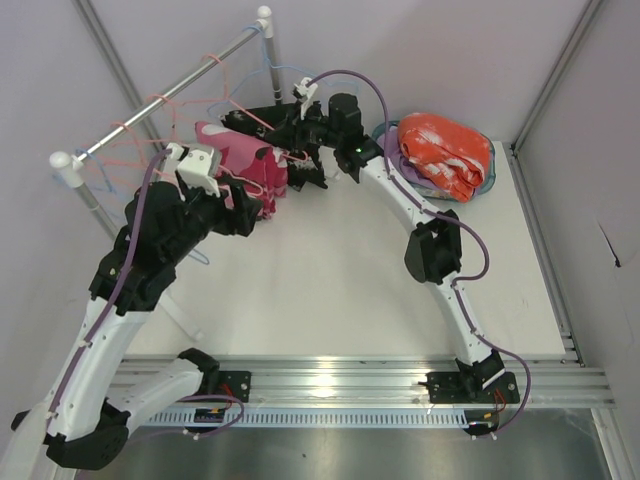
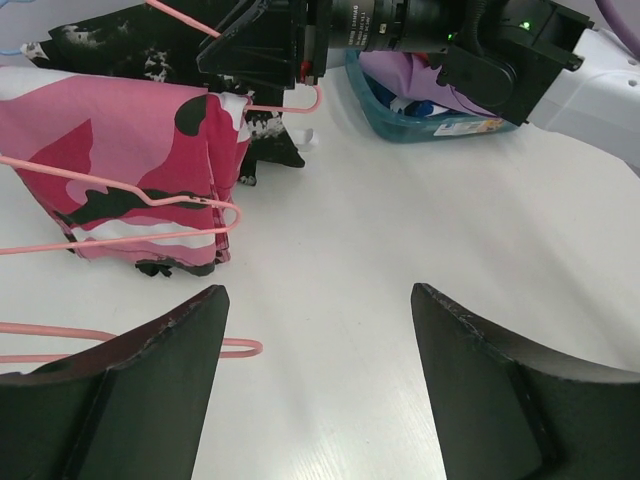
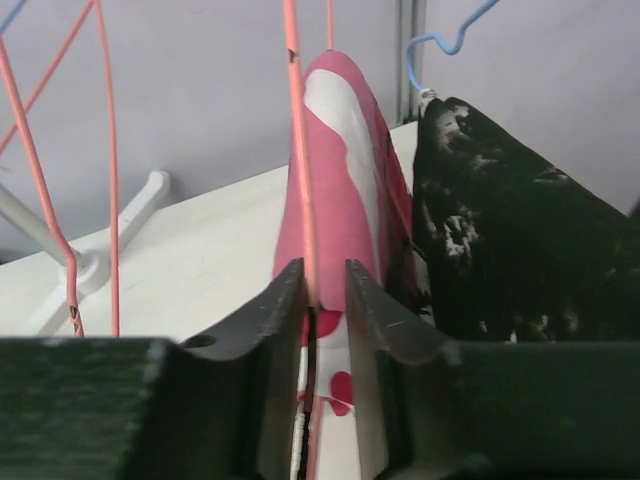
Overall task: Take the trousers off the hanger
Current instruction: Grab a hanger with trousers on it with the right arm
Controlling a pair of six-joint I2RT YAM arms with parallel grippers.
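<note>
The pink-magenta patterned trousers hang folded over a pink wire hanger just above the table, below the rail. My right gripper is closing on the pink hanger wire; it also shows in the top view. The black, white-speckled trousers hang right beside them on a blue hanger. My left gripper is open and empty, high over the table, a little in front of the pink trousers.
A hanging rail with several pink and blue wire hangers stands at the back left. A teal basket at the back right holds the orange trousers and other cloth. A pink hanger hangs by my left finger.
</note>
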